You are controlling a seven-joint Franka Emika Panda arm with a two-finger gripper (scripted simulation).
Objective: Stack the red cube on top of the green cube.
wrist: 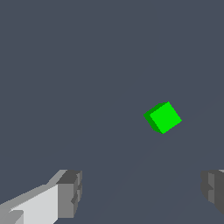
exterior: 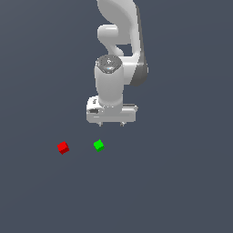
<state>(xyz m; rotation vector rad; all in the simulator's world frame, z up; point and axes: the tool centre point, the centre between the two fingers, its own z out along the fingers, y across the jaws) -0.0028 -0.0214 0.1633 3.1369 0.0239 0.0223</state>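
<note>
The red cube (exterior: pixel 63 147) rests on the dark grey floor toward the exterior view's left. Just to its right, a short gap away, lies the green cube (exterior: pixel 98 145), which also shows in the wrist view as the green cube (wrist: pixel 163 117). My gripper (exterior: pixel 111 124) hangs above the floor, higher than both cubes and slightly to the exterior view's right of the green one. Its fingers (wrist: pixel 70 194) stand wide apart with nothing between them; the gripper (wrist: pixel 141 192) is open. The wrist view does not show the red cube.
The white arm (exterior: pixel 119 41) rises behind the gripper toward the top of the exterior view. A plain dark grey floor (exterior: pixel 182 182) lies all around the cubes.
</note>
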